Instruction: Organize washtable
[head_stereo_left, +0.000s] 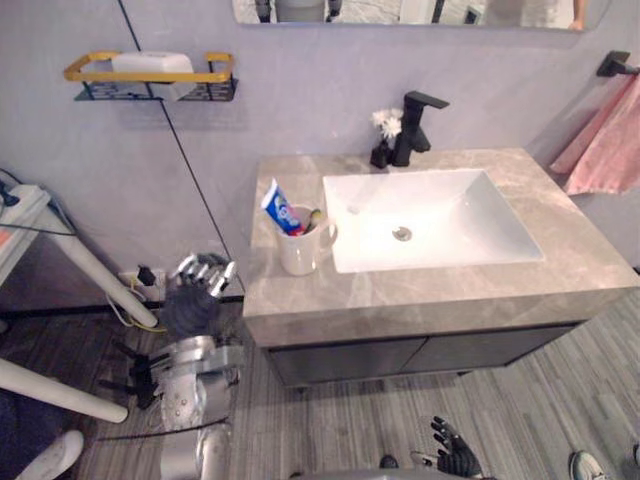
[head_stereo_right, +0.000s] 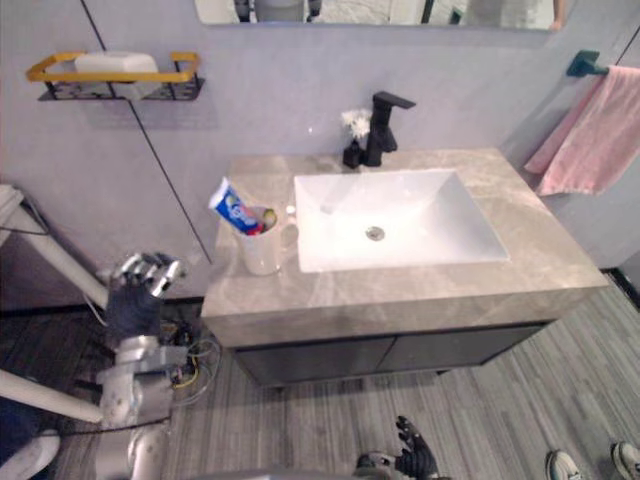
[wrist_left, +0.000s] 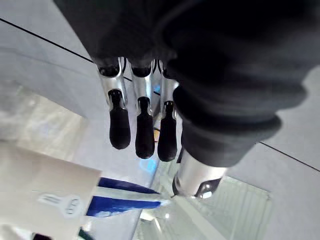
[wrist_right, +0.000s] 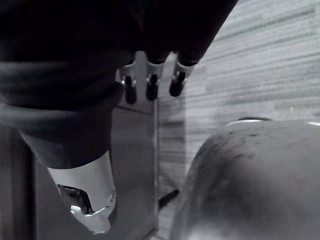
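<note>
The cup (head_stereo_left: 300, 252) holding the toothpaste (head_stereo_left: 279, 209) stands near the tabletop's (head_stereo_left: 430, 292) left edge, so the left hand (head_stereo_left: 190, 306), fingers relaxed and empty beside that edge, should rise clear before reaching in

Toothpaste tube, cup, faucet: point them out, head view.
toothpaste tube (head_stereo_left: 279, 209), left eye view, on its blue-and-white body above the cup rim.
white cup (head_stereo_left: 298, 257), left eye view, on its front wall.
black faucet (head_stereo_left: 411, 135), left eye view, on its upright column.
</note>
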